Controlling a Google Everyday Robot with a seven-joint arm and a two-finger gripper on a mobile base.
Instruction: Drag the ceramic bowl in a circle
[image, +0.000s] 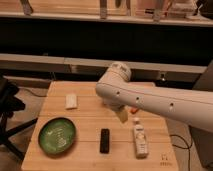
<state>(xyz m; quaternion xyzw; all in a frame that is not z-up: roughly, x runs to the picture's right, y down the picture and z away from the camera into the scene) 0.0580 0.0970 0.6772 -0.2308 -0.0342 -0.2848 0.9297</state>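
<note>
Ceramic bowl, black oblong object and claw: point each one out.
ceramic bowl (57, 135), camera view, its pale speckled centre.
black oblong object (104, 140), camera view, its middle.
claw (122, 116), camera view, its pale tip, above and right of the black oblong object.

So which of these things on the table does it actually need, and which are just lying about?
For the job:
bowl
claw, under the arm, right of the bowl and apart from it

Just lying about:
white block
black bar
white packet
</note>
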